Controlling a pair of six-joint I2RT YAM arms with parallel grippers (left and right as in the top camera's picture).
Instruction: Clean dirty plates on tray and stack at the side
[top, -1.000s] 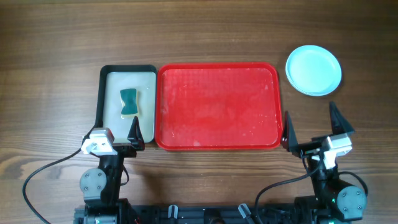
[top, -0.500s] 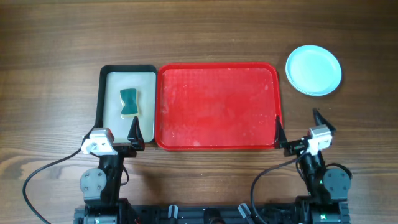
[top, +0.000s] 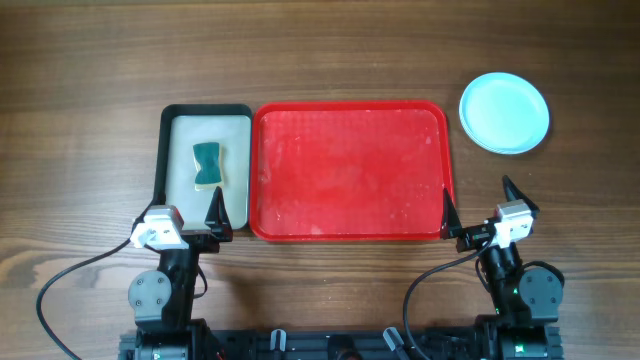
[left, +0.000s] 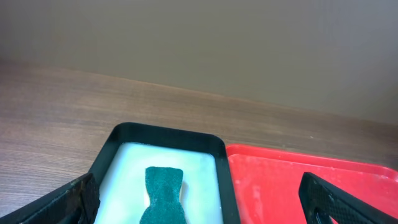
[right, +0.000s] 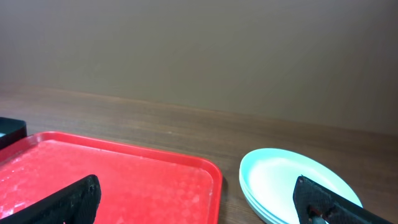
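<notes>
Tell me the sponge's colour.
The sponge is dark teal on top; it shows best in the left wrist view.

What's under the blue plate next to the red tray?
The right wrist view shows more plate rims stacked beneath the plate. Their faces, and any smears on them, are covered. From overhead only the top one shows.

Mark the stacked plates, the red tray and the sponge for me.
plates (top: 504, 112), overhead view, centre of top plate.
red tray (top: 348, 170), overhead view, bare floor.
sponge (top: 207, 163), overhead view, narrow middle.
</notes>
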